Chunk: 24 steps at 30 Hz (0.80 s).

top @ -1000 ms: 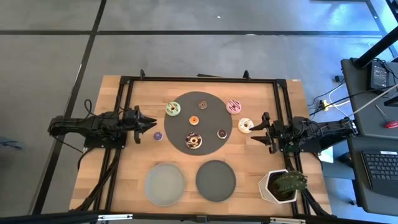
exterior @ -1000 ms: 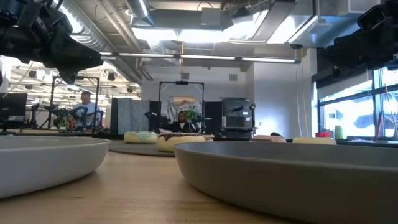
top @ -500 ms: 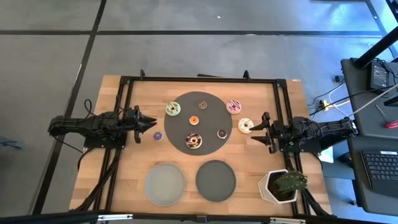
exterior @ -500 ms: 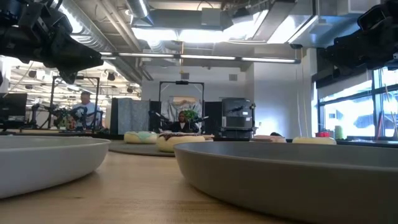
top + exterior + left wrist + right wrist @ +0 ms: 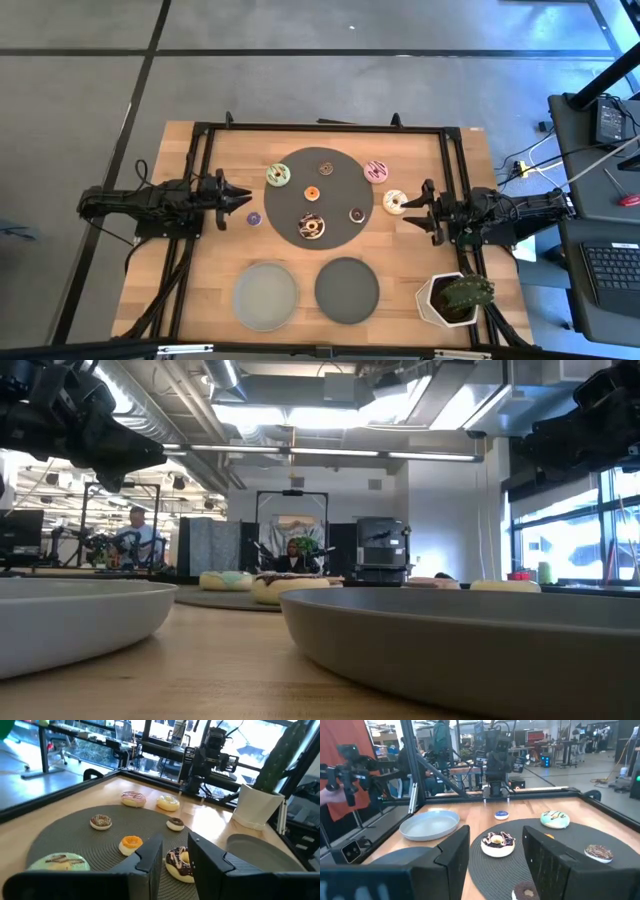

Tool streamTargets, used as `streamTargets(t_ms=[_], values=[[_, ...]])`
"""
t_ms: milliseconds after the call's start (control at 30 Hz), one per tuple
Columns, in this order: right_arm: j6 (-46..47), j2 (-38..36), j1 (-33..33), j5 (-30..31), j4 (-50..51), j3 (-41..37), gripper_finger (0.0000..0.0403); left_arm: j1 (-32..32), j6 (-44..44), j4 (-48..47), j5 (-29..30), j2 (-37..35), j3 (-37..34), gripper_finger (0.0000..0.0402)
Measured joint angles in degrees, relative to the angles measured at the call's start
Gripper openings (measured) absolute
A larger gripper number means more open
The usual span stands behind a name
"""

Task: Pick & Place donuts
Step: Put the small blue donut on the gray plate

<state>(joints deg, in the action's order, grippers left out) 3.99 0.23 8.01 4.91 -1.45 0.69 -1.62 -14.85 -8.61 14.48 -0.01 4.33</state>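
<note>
Several toy donuts lie on and around a dark round mat (image 5: pixel 318 193): green (image 5: pixel 278 176), orange mini (image 5: pixel 312 193), chocolate-sprinkled (image 5: pixel 311 227) and two brown minis on it, pink (image 5: pixel 376 171), white (image 5: pixel 395 202) and purple mini (image 5: pixel 254 217) on the wood beside it. My left gripper (image 5: pixel 240 200) hovers open and empty at the mat's left, near the purple mini; its wrist view looks over the sprinkled donut (image 5: pixel 179 862). My right gripper (image 5: pixel 410 208) hovers open and empty at the mat's right, beside the white donut, which its wrist view does not show.
A light grey plate (image 5: pixel 266 295) and a dark grey plate (image 5: pixel 347 290) sit near the table's front edge. A potted cactus (image 5: pixel 455 298) stands at the front right. A black frame rail (image 5: pixel 320 127) borders the table. People show in the room beyond.
</note>
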Motion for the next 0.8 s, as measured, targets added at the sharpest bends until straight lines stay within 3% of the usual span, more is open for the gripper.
streamTargets(t_ms=[567,800], values=[[-6.17,0.00,0.00,0.18,0.04,0.00,0.0183,-0.01,6.16,0.27,-0.41,0.00,0.00,0.0088],[-7.72,0.00,-0.01,4.69,-0.58,0.00,0.0183,0.01,8.12,0.14,-0.66,0.00,0.00,0.0088]])
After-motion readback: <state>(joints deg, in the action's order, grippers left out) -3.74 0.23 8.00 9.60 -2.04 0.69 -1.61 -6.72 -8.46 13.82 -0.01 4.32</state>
